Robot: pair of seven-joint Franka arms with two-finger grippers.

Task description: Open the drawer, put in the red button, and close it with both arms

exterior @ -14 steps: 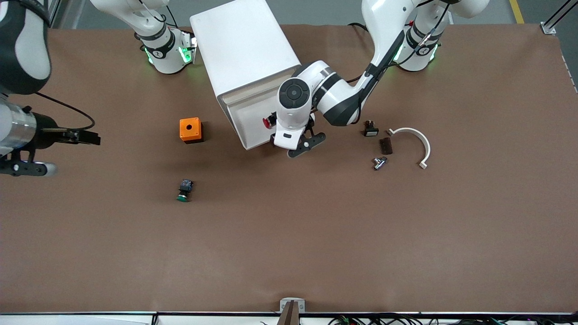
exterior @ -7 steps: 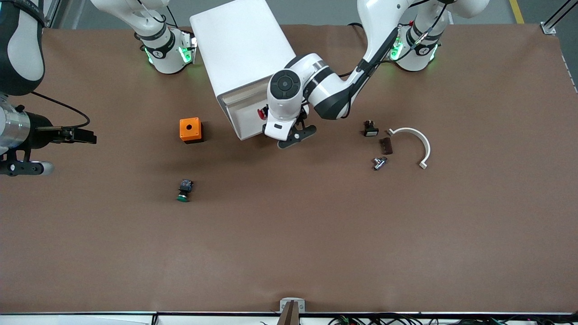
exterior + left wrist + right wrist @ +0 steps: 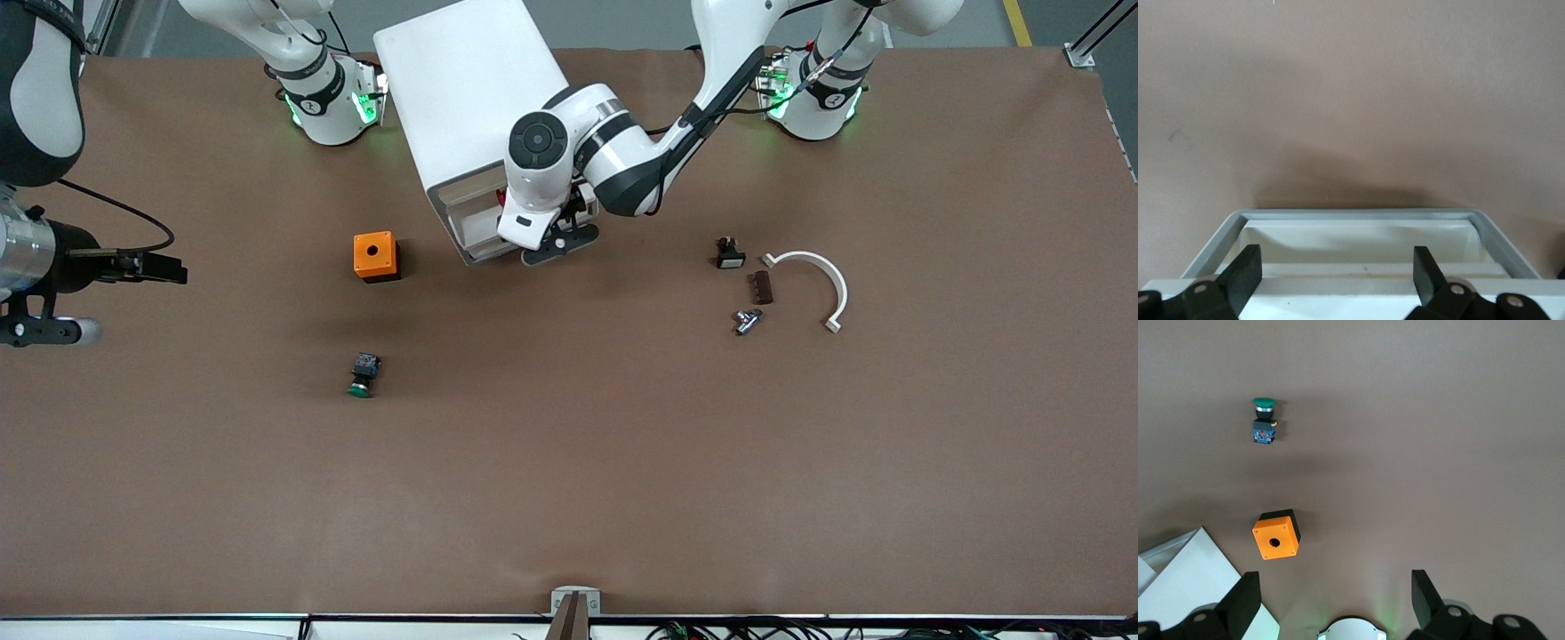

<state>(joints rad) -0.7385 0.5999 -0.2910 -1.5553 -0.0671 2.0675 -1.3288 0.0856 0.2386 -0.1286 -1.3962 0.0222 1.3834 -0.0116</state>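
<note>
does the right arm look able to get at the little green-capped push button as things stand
Probably yes. The small green-capped push button switch lies alone on bare brown table, with only the orange square box nearby. The right gripper hangs open above that end, holding nothing.

The left gripper [image 3: 548, 238] crowds the drawer [image 3: 473, 233] front – fingers spread, nothing between them. Toward the right arm's end, the orange box [image 3: 376, 256] and green button [image 3: 361, 374] stand well apart – bare table [image 3: 622, 462] lies between them.
</note>
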